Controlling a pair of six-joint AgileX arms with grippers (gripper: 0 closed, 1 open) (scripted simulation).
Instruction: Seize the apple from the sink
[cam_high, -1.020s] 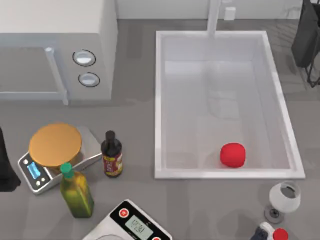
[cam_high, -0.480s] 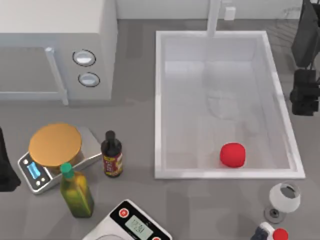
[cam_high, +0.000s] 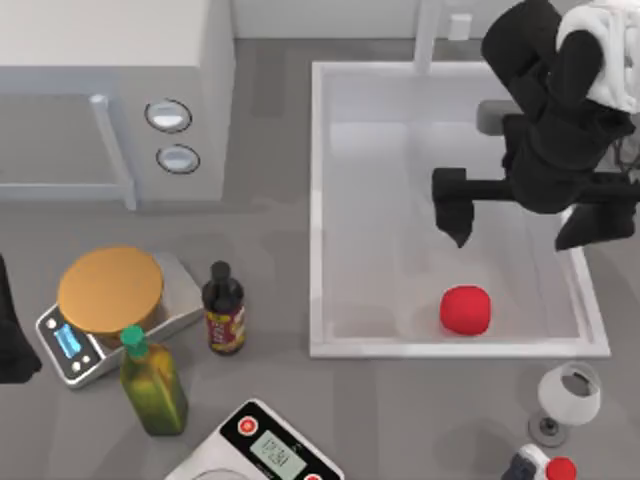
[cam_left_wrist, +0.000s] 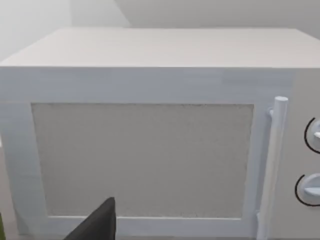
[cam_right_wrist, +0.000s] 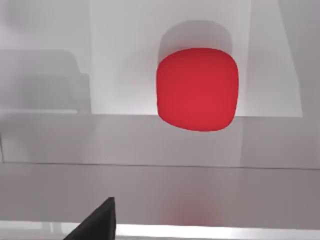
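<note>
Apple (cam_high: 466, 309): smooth, matte red, rounded; on the pale floor of the sink (cam_high: 318, 200), below the right gripper (cam_high: 522, 218) and apart from it.
Sink: white, rectangular, raised rim.
Glass (cam_high: 569, 396): outside the rim.
Right gripper: black, spread wide, empty, above the basin.
Left arm: parked facing the microwave (cam_left_wrist: 150, 135).

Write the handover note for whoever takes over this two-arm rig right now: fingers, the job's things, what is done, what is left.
Right gripper: fingers open, holding nothing, over the sink, apart from the apple.
Left arm: parked at the table's left edge, facing the microwave.
Apple: on the sink floor near the front wall, untouched.
Done: nothing grasped.
Left: probably bring the right gripper down around the apple, shut the fingers, lift.
</note>
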